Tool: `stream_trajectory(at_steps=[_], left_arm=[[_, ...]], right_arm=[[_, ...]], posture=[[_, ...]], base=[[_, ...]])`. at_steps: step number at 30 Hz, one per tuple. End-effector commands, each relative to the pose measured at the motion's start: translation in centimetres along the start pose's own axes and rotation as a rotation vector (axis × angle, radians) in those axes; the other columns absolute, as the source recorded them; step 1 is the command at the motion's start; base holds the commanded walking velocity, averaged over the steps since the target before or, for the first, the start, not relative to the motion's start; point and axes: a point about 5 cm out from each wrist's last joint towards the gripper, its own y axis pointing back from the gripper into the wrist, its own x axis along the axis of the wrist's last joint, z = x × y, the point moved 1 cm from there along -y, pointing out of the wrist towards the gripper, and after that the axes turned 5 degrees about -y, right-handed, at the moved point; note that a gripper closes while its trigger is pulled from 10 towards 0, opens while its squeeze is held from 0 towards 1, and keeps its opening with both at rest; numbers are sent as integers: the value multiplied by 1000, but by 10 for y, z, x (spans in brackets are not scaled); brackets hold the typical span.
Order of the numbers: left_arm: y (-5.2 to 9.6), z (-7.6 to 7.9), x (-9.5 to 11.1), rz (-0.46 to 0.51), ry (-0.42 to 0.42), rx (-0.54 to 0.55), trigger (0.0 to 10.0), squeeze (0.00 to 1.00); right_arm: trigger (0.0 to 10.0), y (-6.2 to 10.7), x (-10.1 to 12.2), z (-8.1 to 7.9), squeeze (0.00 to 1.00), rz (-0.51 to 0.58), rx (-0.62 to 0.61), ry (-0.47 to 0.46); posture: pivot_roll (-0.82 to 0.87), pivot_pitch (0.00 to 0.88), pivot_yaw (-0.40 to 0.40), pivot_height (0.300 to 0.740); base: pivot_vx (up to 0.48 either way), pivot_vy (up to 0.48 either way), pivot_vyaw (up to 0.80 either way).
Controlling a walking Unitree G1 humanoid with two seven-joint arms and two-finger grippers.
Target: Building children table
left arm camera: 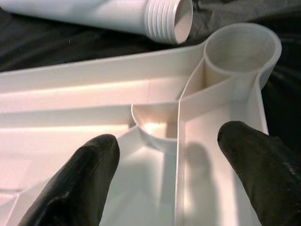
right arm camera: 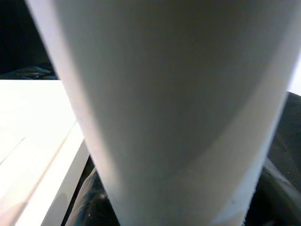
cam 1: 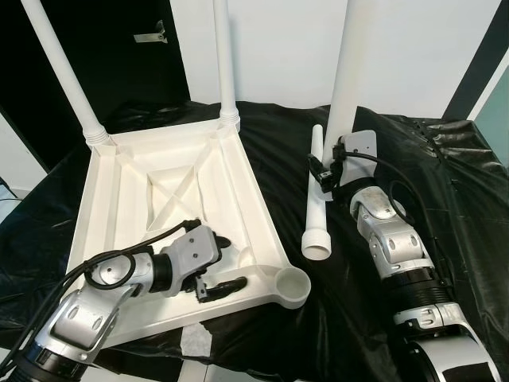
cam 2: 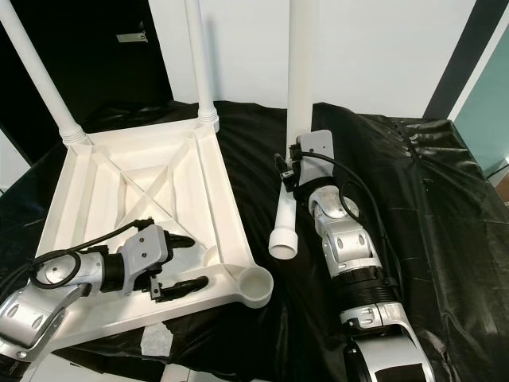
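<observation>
The white table top (cam 1: 119, 199) lies upside down on the black cloth. Two white legs (cam 1: 225, 56) stand screwed into its far corners. The near right corner has an empty threaded socket (cam 1: 292, 282), also seen as the socket (left arm camera: 240, 47). My left gripper (cam 1: 227, 264) rests open over the ribs just left of that socket, with black fingers (left arm camera: 80, 179) spread on either side of a rib. My right gripper (cam 1: 324, 171) is shut on a third leg (cam 1: 346, 79), held upright beside the table top. This leg (right arm camera: 164, 103) is very close in the right wrist view. A fourth leg (cam 1: 316, 199) lies on the cloth, threaded end toward me.
The black cloth (cam 1: 445, 183) covers the work surface and wrinkles at the right. A strip of white tape (cam 1: 195, 342) sits at the cloth's front edge. Behind are a white wall and a dark door (cam 1: 119, 48) at the left.
</observation>
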Motion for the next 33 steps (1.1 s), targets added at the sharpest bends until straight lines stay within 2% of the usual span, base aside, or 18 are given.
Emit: stream_trajectory(at_steps=[1, 2, 3, 5, 12, 13, 17, 18, 22, 23, 24, 25, 26, 28, 29, 30, 31, 33], left_arm=[[-1, 2, -10, -69, 12, -12, 4549, 0], [-1, 2, -10, -69, 12, -12, 4549, 0], [-1, 1, -15, -107, 9, -3, 0, 0], [-2, 0, -20, -153, 5, 4, 0, 0], [-5, 0, -25, -201, -18, 9, 0, 0], [-7, -2, -27, -222, -27, 31, 8000, 0], [-11, -7, -28, -241, -57, 68, 7686, 0], [-12, -7, -28, -241, -51, 68, 4980, 0], [-15, -8, -27, -243, -56, 76, 4588, 0], [-17, -10, -27, -247, -62, 86, 3098, 0], [-19, -11, -26, -247, -60, 93, 2196, 0], [-21, -12, -26, -248, -60, 98, 0, 0], [-22, -13, -26, -249, -60, 100, 2706, 0], [-24, -16, -25, -251, -70, 116, 2706, 0], [-26, -19, -25, -255, -75, 136, 4824, 0], [-26, -19, -25, -255, -75, 136, 4824, 0], [-27, -22, -24, -261, -84, 157, 10000, 0], [-32, -30, -25, -277, -85, 201, 10000, 0]], right_arm=[[10000, -2, 7, -2, 0, 17, 9, 0], [10000, -2, 7, -2, 0, 17, 9, 0], [10000, -2, 7, -2, 0, 17, 10, 1], [10000, -2, 7, -2, 0, 17, 10, 2], [10000, -2, 7, -2, 0, 15, 9, 4], [10000, -2, 7, -2, 0, 14, 10, 6], [10000, -3, 6, -3, 0, 13, 14, 8], [10000, -3, 7, -3, 0, 14, 15, 8], [10000, -4, 8, -4, 0, 17, 18, 4], [10000, -4, 9, -5, 0, 21, 20, 1], [10000, -5, 9, -5, 0, 25, 24, -4], [10000, -5, 10, -7, 0, 27, 29, -6], [10000, -5, 10, -7, 0, 28, 33, -6], [10000, -5, 11, -9, 0, 32, 41, -10], [10000, -5, 11, -11, 0, 36, 51, -13], [10000, -5, 11, -11, 0, 36, 51, -13], [10000, -5, 12, -14, 0, 43, 69, -18], [10000, -4, 14, -23, 0, 58, 114, -29]], posture=[[25, 0, -14, 740], [25, 0, -14, 740], [24, 0, -16, 740], [23, 0, -15, 740], [22, 0, -16, 740], [23, 0, -18, 740], [23, 0, -18, 740], [24, 0, -19, 740], [26, 0, -20, 740], [27, 0, -20, 740], [28, 0, -20, 740], [28, 0, -19, 740], [28, 0, -19, 740], [29, 0, -20, 740], [28, 0, -20, 740], [28, 0, -20, 740], [27, 0, -18, 740], [27, 0, -18, 740]], base=[[0, 0, 0], [0, 0, 0], [0, 0, 0], [0, 0, 0], [0, 0, 0], [0, 0, 0], [0, 0, 0], [0, 0, 0], [0, 0, 0], [0, 0, 0], [0, 0, 0], [0, 0, 0], [0, 0, 0], [0, 0, 0], [0, 0, 0], [0, 0, 0], [0, 0, 0], [0, 0, 0]])
